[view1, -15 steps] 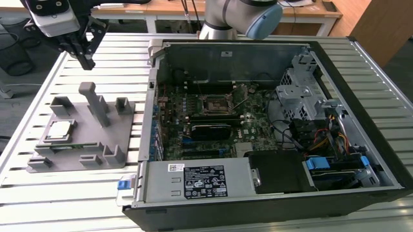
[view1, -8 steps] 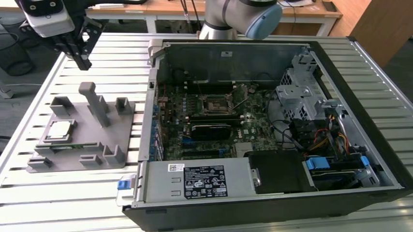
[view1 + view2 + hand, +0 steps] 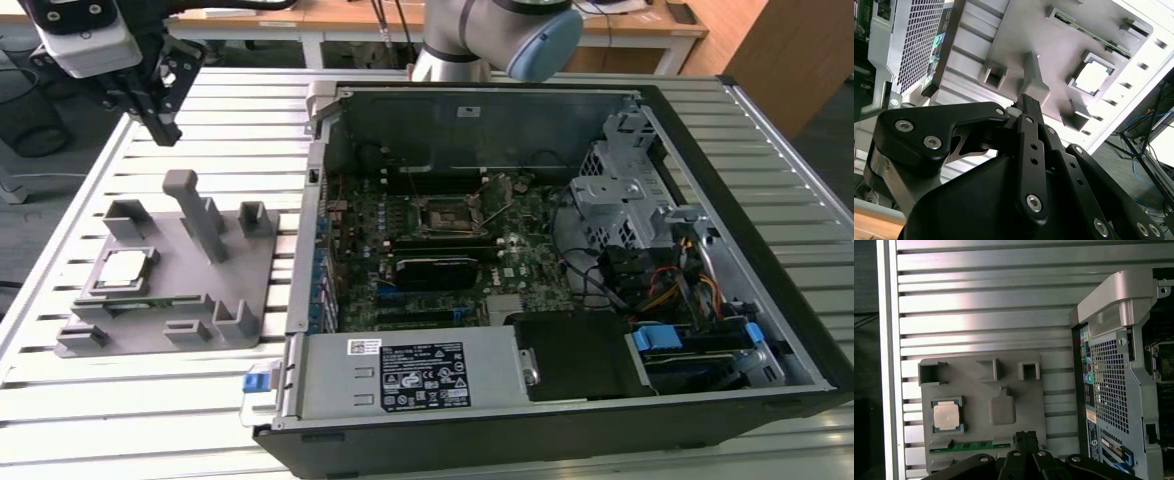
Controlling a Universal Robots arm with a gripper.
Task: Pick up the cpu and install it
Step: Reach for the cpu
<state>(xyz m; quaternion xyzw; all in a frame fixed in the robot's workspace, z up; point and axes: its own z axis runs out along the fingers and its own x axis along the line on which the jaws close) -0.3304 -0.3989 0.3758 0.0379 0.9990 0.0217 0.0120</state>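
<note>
The cpu point(image 3: 124, 268) is a small square chip with a shiny silver top, lying flat in a pocket of the grey fixture plate point(image 3: 200, 300) at the exterior view's left. It also shows in both wrist views, cpu point(image 3: 947, 416) and cpu point(image 3: 1091, 77). My gripper point(image 3: 162, 128) hangs in the air above the far end of the fixture, well apart from the chip. Its black fingers point(image 3: 1025, 437) are shut together with nothing between them. The motherboard socket point(image 3: 441, 215) sits inside the open computer case point(image 3: 747, 180), its metal frame around a dark square.
A tall grey post point(image 3: 200, 215) and several blocks rise from the fixture plate. A green memory stick point(image 3: 974, 445) lies in a slot at the plate's edge. The case wall point(image 3: 316, 210) stands between fixture and motherboard. The table point(image 3: 254, 110) is slatted aluminium.
</note>
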